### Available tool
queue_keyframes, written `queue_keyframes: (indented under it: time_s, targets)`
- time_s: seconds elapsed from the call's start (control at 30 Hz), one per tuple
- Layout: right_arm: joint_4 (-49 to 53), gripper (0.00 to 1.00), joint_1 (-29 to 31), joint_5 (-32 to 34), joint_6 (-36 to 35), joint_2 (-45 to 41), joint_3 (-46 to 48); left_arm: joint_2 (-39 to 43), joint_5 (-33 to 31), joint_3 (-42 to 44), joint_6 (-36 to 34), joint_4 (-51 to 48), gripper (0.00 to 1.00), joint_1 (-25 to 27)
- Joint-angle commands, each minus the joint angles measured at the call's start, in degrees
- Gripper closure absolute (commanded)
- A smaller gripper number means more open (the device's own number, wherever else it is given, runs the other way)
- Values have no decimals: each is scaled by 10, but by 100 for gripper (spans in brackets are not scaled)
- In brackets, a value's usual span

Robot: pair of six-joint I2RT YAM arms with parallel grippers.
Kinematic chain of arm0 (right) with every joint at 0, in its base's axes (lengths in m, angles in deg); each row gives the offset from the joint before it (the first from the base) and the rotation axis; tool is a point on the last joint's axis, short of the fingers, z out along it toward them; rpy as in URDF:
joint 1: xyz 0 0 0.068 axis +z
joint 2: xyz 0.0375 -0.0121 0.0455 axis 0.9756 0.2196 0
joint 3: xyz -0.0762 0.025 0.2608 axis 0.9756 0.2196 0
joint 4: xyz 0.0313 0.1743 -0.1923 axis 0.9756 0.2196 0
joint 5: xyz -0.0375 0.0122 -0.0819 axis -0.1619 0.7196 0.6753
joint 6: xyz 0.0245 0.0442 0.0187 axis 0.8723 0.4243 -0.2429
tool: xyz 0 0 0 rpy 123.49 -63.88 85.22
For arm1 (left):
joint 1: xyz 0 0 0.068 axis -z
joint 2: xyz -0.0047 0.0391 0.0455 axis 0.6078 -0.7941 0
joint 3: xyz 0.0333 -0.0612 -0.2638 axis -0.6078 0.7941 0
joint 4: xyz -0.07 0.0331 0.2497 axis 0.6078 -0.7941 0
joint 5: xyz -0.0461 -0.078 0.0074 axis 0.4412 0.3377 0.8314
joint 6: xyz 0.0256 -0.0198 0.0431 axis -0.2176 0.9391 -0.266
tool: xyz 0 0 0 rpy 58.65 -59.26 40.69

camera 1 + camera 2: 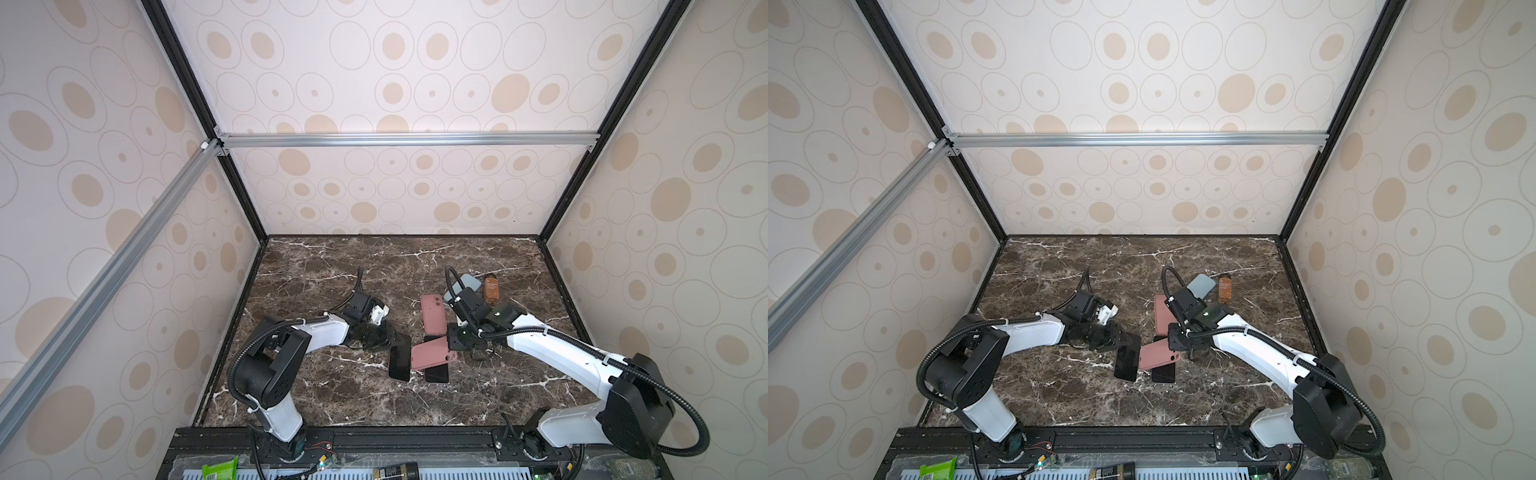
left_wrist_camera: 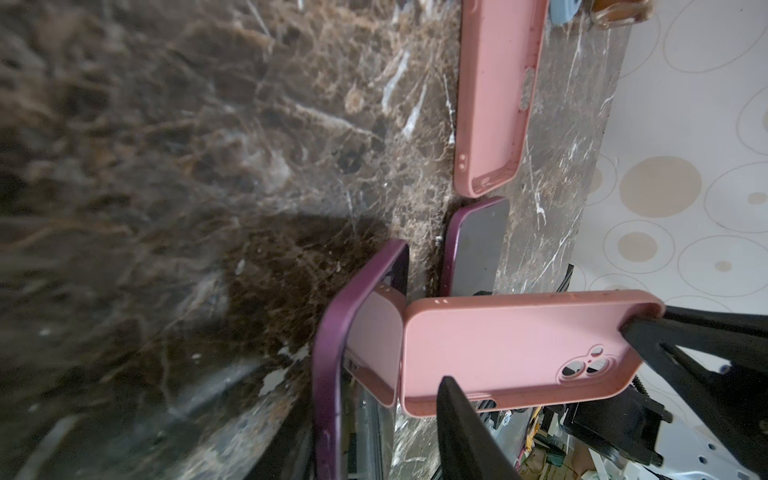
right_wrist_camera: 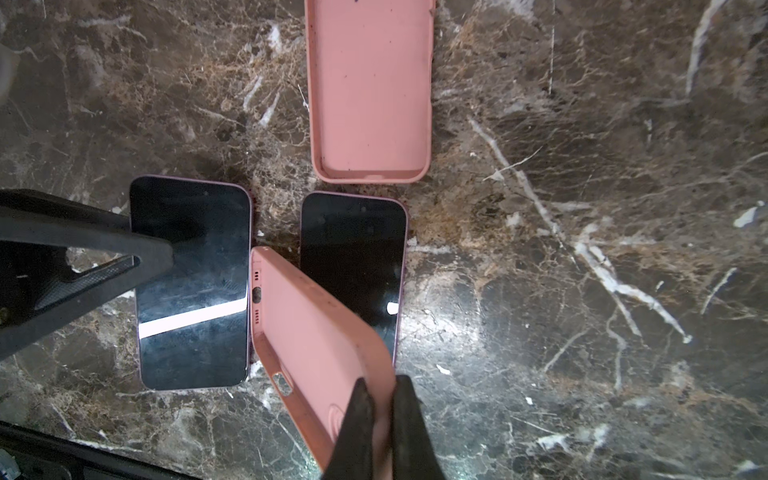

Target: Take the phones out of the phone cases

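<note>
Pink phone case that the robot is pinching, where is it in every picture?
In a top view: pink soft phone case, tilted over a black-screened phone.
In a top view: same place.
Left wrist view: close up, camera holes showing.
Right wrist view: over that phone, pinched by the right gripper.
Shared landmark: the second pink case, lying empty, in all four.

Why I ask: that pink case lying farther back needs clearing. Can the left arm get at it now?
Probably yes: the far pink case lies uncovered and the left gripper stands open, though the right gripper works close beside it.
</note>
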Motion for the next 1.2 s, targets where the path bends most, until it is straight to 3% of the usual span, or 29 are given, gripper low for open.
queue_keyframes:
  time_s: [0.0,0.37,0.63,0.87,1.0,1.1,1.17]
  targets:
    - [20,100,4,11,-1,4,-14,1,-10,7,0,-3,51,-7]
    - [22,100,4,27,-2,2,-16,18,-22,37,-2,-14,43,-9]
    - [33,100,5,26,-10,-1,-29,37,-94,21,-36,-91,38,-10]
    - [74,100,4,25,-32,-32,-84,111,-156,-13,-77,-167,28,-9]
    - [80,100,4,-4,-67,-70,-124,165,-185,-72,-119,-212,28,-9]
    - [65,100,4,2,-99,-105,-139,208,-207,-119,-170,-221,35,-6]
    - [54,100,3,23,-121,-127,-139,243,-228,-136,-199,-203,31,0]
